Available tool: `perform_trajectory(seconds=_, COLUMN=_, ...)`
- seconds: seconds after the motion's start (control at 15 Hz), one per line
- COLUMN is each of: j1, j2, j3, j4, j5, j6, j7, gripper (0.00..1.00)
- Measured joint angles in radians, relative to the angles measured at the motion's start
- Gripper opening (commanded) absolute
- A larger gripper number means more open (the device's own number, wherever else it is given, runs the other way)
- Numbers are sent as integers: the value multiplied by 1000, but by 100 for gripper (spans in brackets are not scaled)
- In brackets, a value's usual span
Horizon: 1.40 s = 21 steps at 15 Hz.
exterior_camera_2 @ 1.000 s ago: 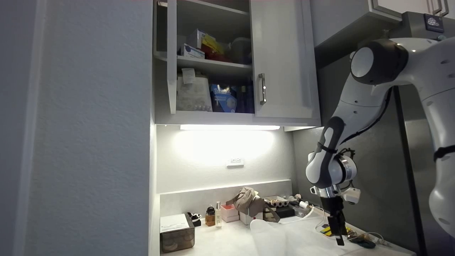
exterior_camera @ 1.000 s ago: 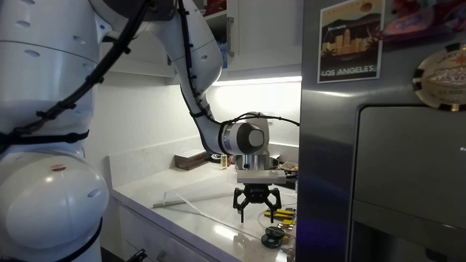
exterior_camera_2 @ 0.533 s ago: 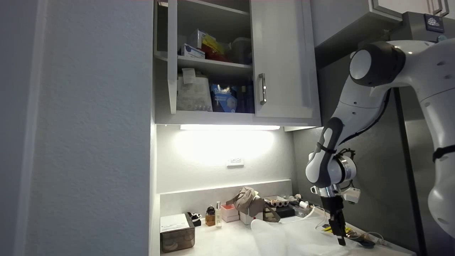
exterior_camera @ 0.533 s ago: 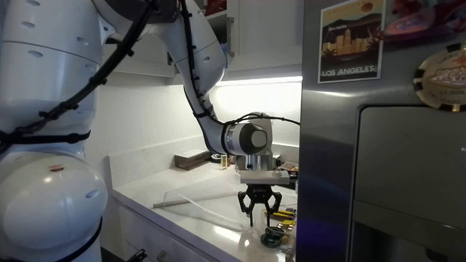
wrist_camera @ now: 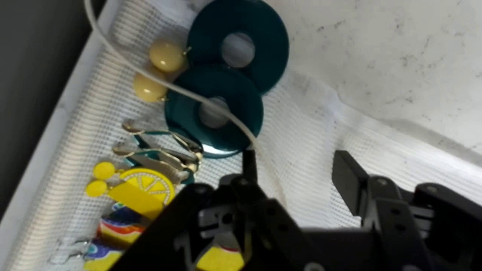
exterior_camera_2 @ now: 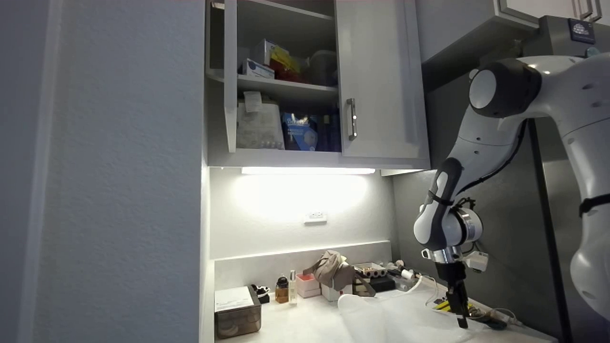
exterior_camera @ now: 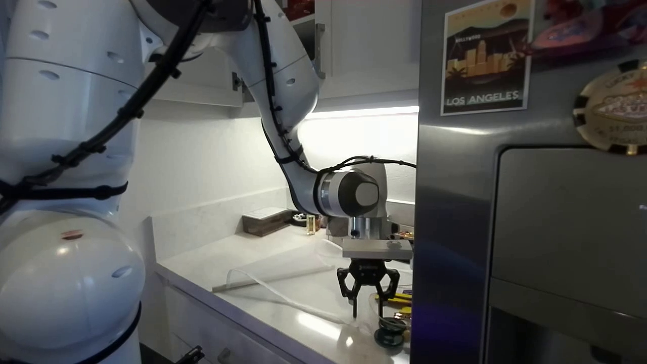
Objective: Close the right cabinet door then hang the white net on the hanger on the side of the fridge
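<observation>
The white net (exterior_camera: 288, 270) lies limp on the counter; it also shows in an exterior view (exterior_camera_2: 400, 317) and under the jaws in the wrist view (wrist_camera: 301, 143). My gripper (exterior_camera: 368, 314) points down low over it, partly open; in the wrist view the gripper (wrist_camera: 295, 158) has a clear gap with net behind it. Whether the fingertips touch the net I cannot tell. The right cabinet door (exterior_camera_2: 383, 81) has a handle and looks shut. The left door (exterior_camera_2: 230, 76) stands open, seen edge-on. The grey fridge (exterior_camera: 455, 212) stands right of the gripper. No hanger is discernible.
Dark green rings (wrist_camera: 241, 41), yellow earrings (wrist_camera: 147, 188) and a thin cord (wrist_camera: 177, 88) lie on the net beside the left finger. A brown box (exterior_camera: 264, 222) and bottles (exterior_camera_2: 282, 289) stand further back. The fridge side (exterior_camera_2: 505, 205) is close to the arm.
My gripper has moved toward the fridge, and its fingers have come closer together. The net, green rings and yellow earrings have shifted slightly the same way. The cabinet doors have not moved.
</observation>
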Motion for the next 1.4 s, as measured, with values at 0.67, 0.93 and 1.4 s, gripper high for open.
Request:
perform_trajectory(seconds=0.67, j1=-7, j2=22, j3=30, j4=13, j5=8, j6=0, j7=-14, gripper=100)
perform_trajectory(seconds=0.93, j1=-8, j2=22, j3=31, j4=19, j5=9, j6=0, j7=-14, gripper=66)
perform_trajectory(seconds=1.4, j1=-9, j2=21, j3=31, j4=36, j5=9, j6=-1, j7=-14, gripper=65)
